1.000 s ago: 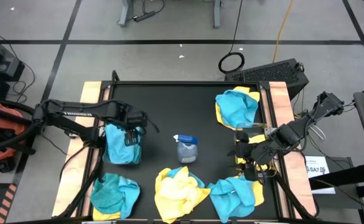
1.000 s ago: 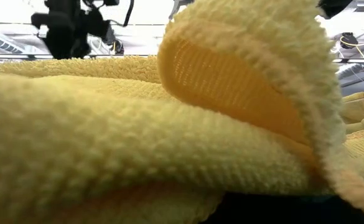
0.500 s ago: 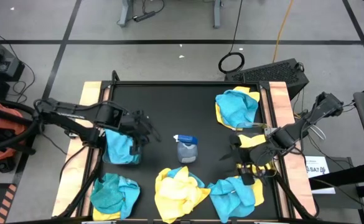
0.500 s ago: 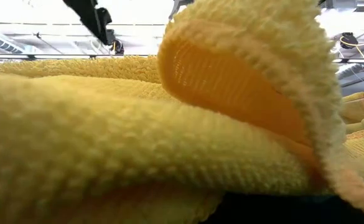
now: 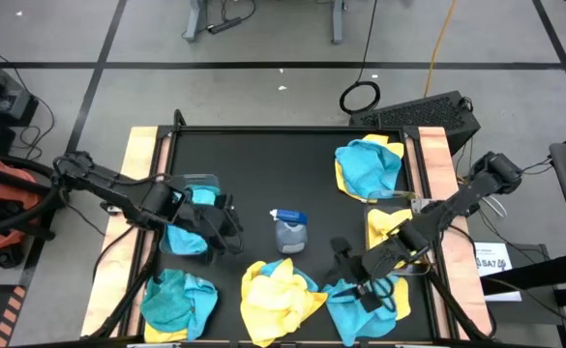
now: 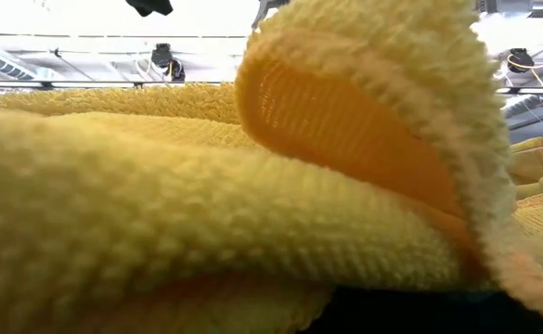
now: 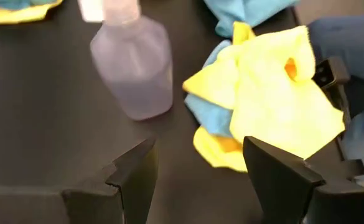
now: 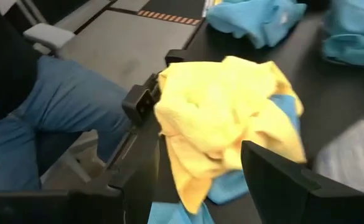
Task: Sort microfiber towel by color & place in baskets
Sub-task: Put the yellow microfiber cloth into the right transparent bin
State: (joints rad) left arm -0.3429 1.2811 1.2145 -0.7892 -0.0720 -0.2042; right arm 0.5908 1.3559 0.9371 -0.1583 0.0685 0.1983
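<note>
A crumpled yellow-and-blue towel heap (image 5: 275, 296) sits at the middle of the table's near edge, the edge closest to the camera at table height — so close that yellow cloth (image 6: 252, 204) fills nearly all of that view.

Both arms point at this heap. The left gripper (image 5: 226, 224) hovers just left of the spray bottle (image 5: 289, 232), fingers spread w/ nothing between them; in its wrist view the heap (image 7: 275, 106) lies ahead, to the right of the bottle (image 7: 135, 62). The right gripper (image 5: 352, 274) hangs over the neighbouring blue heap (image 5: 368, 307) near the near right corner, fingers likewise apart and empty; its wrist view frames the yellow cloth (image 8: 222, 118) dead ahead, between the fingertips' line. Judging by that, the right gripper is nearer, approx. beside the heap's right side, and seems best placed to pick. The heap has no clear long axis, just a rumpled mound.

Count, from above: four loose heaps — one blue (image 5: 177, 303) at the near left corner, the yellow-blue middle one, the blue one by the right gripper, and a blue-over-yellow one (image 5: 369, 166) near the far right corner. Two clear baskets: left one (image 5: 188, 215) holds blue cloth, right one (image 5: 387, 224) by the right edge holds yellow. One spray bottle, mid-table.

A seated person's jeans (image 8: 57, 112) show beyond the near edge.
</note>
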